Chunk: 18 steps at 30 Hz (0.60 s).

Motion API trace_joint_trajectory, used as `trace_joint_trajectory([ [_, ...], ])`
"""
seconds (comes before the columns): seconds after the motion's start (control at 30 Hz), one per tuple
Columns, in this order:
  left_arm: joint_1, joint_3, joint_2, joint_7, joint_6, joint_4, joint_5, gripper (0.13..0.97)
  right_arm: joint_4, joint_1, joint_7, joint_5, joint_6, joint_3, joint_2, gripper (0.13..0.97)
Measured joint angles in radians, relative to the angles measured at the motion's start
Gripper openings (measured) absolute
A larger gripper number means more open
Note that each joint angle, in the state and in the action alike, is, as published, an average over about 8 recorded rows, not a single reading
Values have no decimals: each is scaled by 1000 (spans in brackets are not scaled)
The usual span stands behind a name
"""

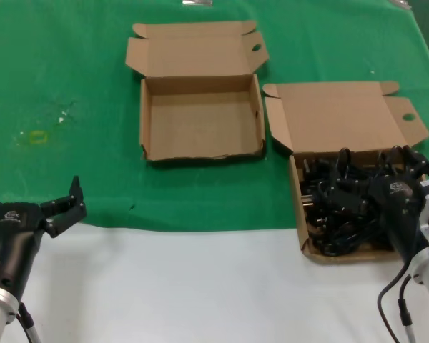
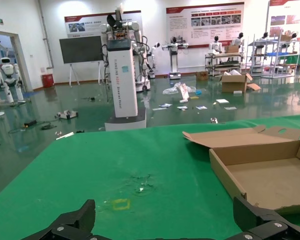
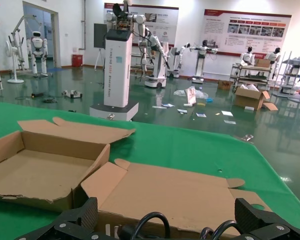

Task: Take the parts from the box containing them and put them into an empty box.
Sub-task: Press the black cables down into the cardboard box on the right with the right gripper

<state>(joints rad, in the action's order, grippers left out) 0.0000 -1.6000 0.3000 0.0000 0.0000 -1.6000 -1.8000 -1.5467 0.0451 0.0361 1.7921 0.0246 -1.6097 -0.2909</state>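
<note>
A: Parts (image 1: 339, 207): black power cords, tangled heap, all inside the fuller box (image 1: 300, 214). Loops and plugs overlapping; single bundles not separable by eye. Cord loops also poking up in the right wrist view (image 3: 150, 222).

B: Destination?

A: Empty box (image 1: 200, 118), just beside the fuller box, toward the robot's left and slightly farther back. Nothing inside. Lid flap open, tilted back at the far edge.

B: Right gripper?

A: Right gripper (image 1: 404, 175) directly over the heap, fingers spread wide, nothing held. Contact with the cords not discernible.

B: Left?

A: Left gripper (image 1: 32, 204) well apart from both boxes, parked near the cloth's front edge on the far side of the empty box. Fingers wide, nothing between them.

B: Risks from here?

A: Likely grab of several bundles at once, given the tangle; a snagged loop could drag neighbours out or lift the light tray itself. Trailing plug could catch on the near wall of the fuller box during transfer. Loose coil may slip from a shallow pinch and land on the cloth between the boxes.
</note>
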Motion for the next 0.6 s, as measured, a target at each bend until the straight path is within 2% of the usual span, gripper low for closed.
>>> trace_joint_trajectory([
  [0.4,0,0,0,0,0,0,0,927,-4,0,-13,12,-13,-12,-24,966],
  [0.6,0,0,0,0,0,0,0,844,-19,3,-24,26,-27,-51,-80,966],
])
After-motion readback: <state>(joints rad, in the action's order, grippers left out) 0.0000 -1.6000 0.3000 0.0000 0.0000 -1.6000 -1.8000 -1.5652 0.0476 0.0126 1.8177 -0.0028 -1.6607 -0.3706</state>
